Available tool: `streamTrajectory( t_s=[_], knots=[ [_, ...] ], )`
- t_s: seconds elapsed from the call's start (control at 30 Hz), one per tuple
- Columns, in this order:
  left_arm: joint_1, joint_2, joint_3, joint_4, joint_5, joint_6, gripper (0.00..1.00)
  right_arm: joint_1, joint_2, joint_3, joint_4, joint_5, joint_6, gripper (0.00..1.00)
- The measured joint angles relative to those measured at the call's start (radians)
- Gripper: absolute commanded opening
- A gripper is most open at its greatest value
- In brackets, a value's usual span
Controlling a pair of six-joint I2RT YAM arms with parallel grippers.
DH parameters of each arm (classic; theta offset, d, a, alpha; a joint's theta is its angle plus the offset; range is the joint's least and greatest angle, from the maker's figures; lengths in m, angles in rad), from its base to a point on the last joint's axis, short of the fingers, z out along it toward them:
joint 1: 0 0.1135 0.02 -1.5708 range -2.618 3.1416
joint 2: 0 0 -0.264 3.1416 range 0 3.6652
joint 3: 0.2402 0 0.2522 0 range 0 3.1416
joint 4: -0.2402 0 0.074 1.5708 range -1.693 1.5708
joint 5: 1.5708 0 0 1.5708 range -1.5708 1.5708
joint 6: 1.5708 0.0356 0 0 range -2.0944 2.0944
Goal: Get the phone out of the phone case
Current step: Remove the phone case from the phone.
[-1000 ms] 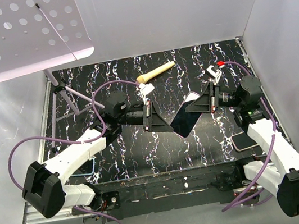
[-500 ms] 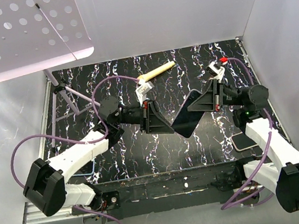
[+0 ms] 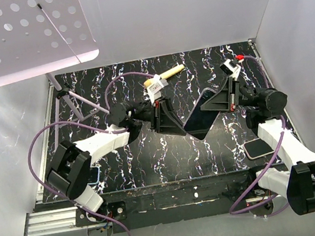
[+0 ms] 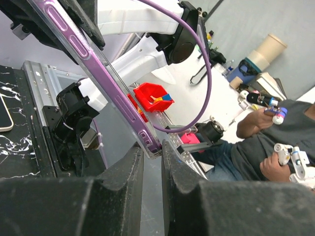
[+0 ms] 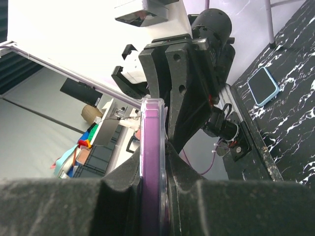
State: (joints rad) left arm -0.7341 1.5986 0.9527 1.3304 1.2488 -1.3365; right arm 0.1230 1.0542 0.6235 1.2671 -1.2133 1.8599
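A purple phone in a clear case (image 3: pixel 201 120) hangs in the air over the middle of the black marbled table, held from both sides. My left gripper (image 3: pixel 182 131) is shut on its lower left corner. In the left wrist view the phone's edge (image 4: pixel 93 64) runs down from the upper left into my fingertips (image 4: pixel 152 151). My right gripper (image 3: pixel 205 106) is shut on the opposite upper end. In the right wrist view the phone (image 5: pixel 152 142) stands edge-on between the two pads (image 5: pixel 153 164). Phone and case are together.
A blue-cased phone (image 3: pixel 92 175) lies at the near left, also in the right wrist view (image 5: pixel 263 84). Another phone (image 3: pixel 257 148) lies at the near right. A wooden handle (image 3: pixel 165 75) lies at the back. A perforated white stand (image 3: pixel 19 38) on tripod legs (image 3: pixel 74 104) occupies the back left.
Both grippers have carried the phone a little farther back and to the right. The left arm has stretched out towards the middle and the right wrist has swung back. Both grips hold.
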Motion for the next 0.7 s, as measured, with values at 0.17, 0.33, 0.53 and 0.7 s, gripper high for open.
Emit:
streamTrajectory(
  t_s=[0.17,0.33,0.53,0.7],
  knots=[
    [0.000,0.049,0.065,0.044,0.037,-0.048,0.00,-0.004,0.003,0.034,0.001,0.007,-0.006,0.01],
    [-0.001,0.078,0.100,0.051,0.059,-0.059,0.00,-0.004,0.022,0.058,0.000,0.004,-0.013,0.01],
    [-0.002,0.104,0.159,0.049,0.111,-0.015,0.00,0.000,0.034,0.067,0.000,0.024,-0.021,0.01],
    [-0.003,0.075,0.162,-0.033,0.132,0.161,0.00,0.010,0.035,0.068,0.008,0.049,-0.035,0.01]
  ],
)
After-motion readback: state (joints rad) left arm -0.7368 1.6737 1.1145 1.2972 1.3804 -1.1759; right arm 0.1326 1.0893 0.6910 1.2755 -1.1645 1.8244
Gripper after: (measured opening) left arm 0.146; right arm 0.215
